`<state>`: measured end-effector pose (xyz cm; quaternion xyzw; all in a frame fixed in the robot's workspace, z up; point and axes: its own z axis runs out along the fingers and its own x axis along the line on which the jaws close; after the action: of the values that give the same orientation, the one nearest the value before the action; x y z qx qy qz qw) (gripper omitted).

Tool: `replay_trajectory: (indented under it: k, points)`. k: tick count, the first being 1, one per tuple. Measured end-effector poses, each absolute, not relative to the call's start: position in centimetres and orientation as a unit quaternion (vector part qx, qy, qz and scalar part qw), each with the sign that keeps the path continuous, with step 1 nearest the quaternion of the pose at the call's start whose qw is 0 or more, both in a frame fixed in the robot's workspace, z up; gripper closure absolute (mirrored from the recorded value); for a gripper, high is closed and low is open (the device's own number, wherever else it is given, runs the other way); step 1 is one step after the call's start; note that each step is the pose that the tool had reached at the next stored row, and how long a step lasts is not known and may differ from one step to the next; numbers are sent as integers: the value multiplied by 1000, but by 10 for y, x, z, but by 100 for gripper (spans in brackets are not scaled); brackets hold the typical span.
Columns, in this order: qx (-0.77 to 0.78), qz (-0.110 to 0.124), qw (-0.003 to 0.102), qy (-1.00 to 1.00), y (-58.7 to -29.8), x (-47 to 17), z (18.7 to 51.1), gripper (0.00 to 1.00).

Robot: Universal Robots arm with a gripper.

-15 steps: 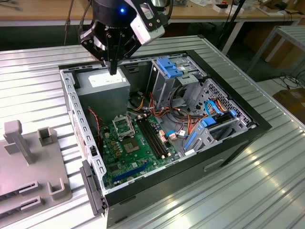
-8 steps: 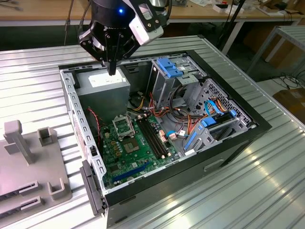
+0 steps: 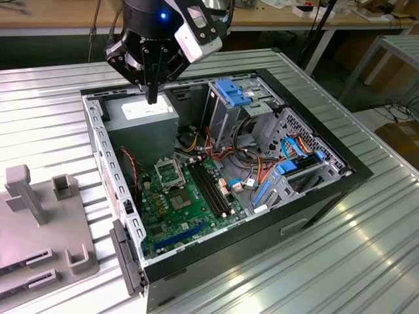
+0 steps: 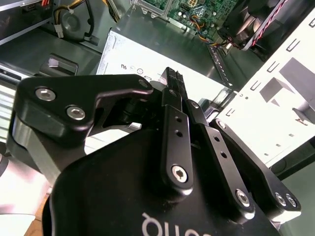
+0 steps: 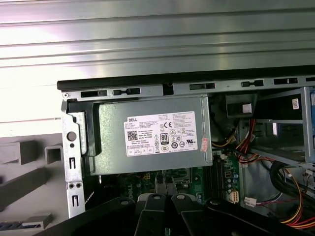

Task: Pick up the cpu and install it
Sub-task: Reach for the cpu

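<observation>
One gripper, fingers pinched narrow, hangs above the power supply — best kept upright, clear of its top — the socket lies near it.

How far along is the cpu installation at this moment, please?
Done: nothing I can confirm. In hand: the gripper hangs shut over the power supply inside the open case; it does not grip the cpu. Left: the motherboard socket looks unfilled.
</observation>
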<state>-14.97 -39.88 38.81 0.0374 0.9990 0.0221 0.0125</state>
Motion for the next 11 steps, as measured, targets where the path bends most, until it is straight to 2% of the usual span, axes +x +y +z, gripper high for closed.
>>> replay_trajectory:
  k: [11]
  points:
    - [37,22,12,999,-399,-153,387,89]
